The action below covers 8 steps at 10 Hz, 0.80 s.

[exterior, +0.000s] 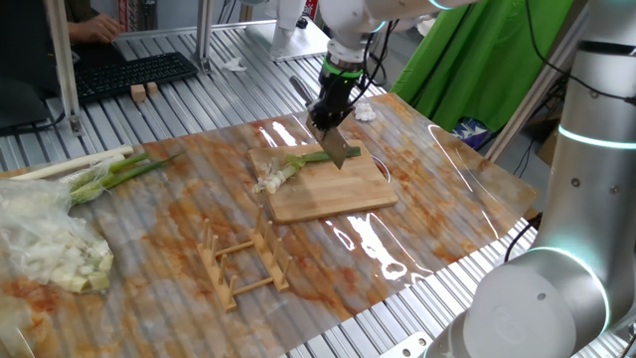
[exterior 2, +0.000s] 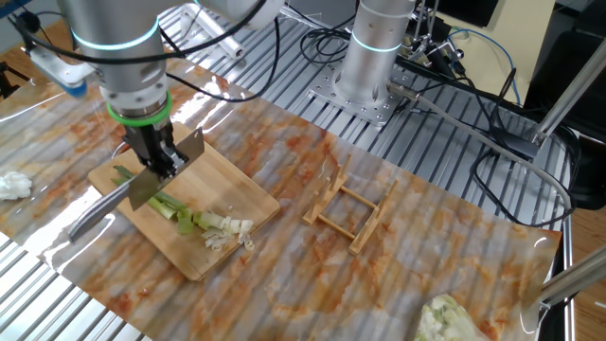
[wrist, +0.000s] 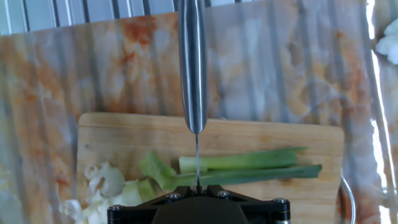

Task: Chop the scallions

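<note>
The scallions [exterior: 304, 159] lie on a wooden cutting board [exterior: 338, 204], green leaves toward the right and short white and pale-green cut bits [exterior: 268, 180] at the left end. My gripper [exterior: 331, 107] is shut on a knife [exterior: 337, 148] whose blade stands over the green stalk. From the other side, the gripper [exterior 2: 156, 152] holds the knife [exterior 2: 163, 175] above the stalk [exterior 2: 154, 197], and the bits [exterior 2: 223, 227] lie nearer the board's [exterior 2: 232, 189] corner. In the hand view the knife [wrist: 193, 62] runs edge-on across the stalk [wrist: 249, 163], with the bits [wrist: 102, 180] to the left of my gripper [wrist: 197, 190].
A wooden rack [exterior: 243, 261] stands in front of the board. A thick bundle of whole stalks [exterior: 99, 169] and a pale heap in clear plastic [exterior: 50, 249] lie at the left. A white tissue [exterior 2: 11, 185], a keyboard [exterior: 129, 70] and a second arm's body [exterior: 586, 199] are around.
</note>
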Available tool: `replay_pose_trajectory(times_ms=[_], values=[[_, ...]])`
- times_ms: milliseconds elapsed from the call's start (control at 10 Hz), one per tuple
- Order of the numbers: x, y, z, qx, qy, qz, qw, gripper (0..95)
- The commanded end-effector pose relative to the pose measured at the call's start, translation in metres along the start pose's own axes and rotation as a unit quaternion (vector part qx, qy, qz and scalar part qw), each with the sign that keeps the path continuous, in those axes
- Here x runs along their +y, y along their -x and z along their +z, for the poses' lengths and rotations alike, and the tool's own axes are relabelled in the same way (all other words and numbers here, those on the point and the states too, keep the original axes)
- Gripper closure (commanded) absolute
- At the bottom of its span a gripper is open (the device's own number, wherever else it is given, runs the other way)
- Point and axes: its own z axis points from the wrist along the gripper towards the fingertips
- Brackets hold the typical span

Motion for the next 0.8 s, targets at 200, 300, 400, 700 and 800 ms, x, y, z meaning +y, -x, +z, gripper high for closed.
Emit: replay_pose_trajectory(times_ms=[200, 300, 400, 700, 800], values=[[0.003, 0.003, 0.007, 0.0, 0.003, 0.007, 1.0, 95.0], [0.004, 0.004, 0.01, 0.0, 0.001, 0.008, 1.0, 95.0], [0.005, 0.005, 0.012, 0.0, 0.001, 0.009, 1.0, 95.0], [0.006, 0.008, 0.024, -0.001, 0.0, 0.003, 1.0, 95.0], [0.005, 0.009, 0.028, -0.002, 0.0, 0.002, 1.0, 95.0]])
